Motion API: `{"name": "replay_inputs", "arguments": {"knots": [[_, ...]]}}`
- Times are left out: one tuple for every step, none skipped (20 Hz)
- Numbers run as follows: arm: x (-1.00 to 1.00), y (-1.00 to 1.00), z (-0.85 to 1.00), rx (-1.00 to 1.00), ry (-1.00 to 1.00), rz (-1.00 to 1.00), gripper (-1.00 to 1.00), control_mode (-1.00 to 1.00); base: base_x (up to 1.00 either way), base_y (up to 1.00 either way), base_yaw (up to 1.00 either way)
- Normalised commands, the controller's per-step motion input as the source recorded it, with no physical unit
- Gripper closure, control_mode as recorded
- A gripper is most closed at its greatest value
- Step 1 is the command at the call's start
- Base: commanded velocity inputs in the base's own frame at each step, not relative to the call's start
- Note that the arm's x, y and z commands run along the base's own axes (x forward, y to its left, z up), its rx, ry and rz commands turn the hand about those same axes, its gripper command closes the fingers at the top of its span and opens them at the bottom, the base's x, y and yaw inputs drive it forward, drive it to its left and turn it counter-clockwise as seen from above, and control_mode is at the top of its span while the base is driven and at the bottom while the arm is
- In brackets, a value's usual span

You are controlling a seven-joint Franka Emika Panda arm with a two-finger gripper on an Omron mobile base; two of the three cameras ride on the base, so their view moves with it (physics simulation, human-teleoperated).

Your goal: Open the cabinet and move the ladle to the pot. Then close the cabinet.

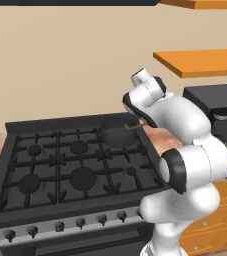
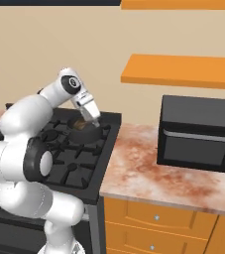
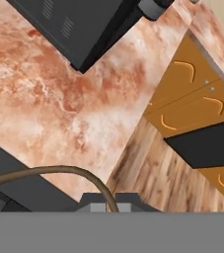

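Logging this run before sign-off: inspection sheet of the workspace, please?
Surface: black gas stove beside a reddish marble counter.
Job's things: dark pot on the stove's back right burner; ladle, its thin brown handle rising out over the pot rim. Cabinet door: orange fronts below the counter.
Clutter: black microwave on the counter.
Tool: shut on the ladle handle, above the pot.
Cables: nothing seen.
Surroundings: beige wall, orange shelf, orange base cabinets, wood floor.
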Motion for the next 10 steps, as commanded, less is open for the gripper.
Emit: {"name": "replay_inputs", "arguments": {"knots": [[0.64, 0.0, -0.19, 0.0, 0.18, 0.0, 1.0, -1.0, 0.0, 0.0, 0.0], [0.58, 0.0, -0.21, 0.0, 0.17, 0.0, 1.0, -1.0, 0.0, 0.0, 0.0], [0.5, 0.0, -0.21, 0.0, 0.17, 0.0, 1.0, -1.0, 0.0, 0.0, 0.0], [0.49, 0.0, -0.23, 0.0, 0.16, 0.0, 1.0, -1.0, 0.0, 0.0, 0.0], [0.49, 0.0, -0.22, 0.0, 0.16, 0.0, 1.0, -1.0, 0.0, 0.0, 0.0], [0.46, 0.01, -0.21, 0.0, 0.14, 0.0, 1.0, -1.0, 0.0, 0.0, 0.0], [0.41, 0.09, -0.23, 0.0, 0.13, 0.0, 1.0, -1.0, 0.0, 0.0, 0.0], [0.4, 0.09, -0.19, 0.0, 0.12, 0.0, 1.0, -1.0, 0.0, 0.0, 0.0], [0.36, 0.1, -0.15, 0.0, 0.09, 0.0, 1.0, -1.0, 0.0, 0.0, 0.0], [0.39, 0.11, -0.15, 0.0, 0.1, -0.01, 1.0, -1.0, 0.0, 0.0, 0.0]]}}
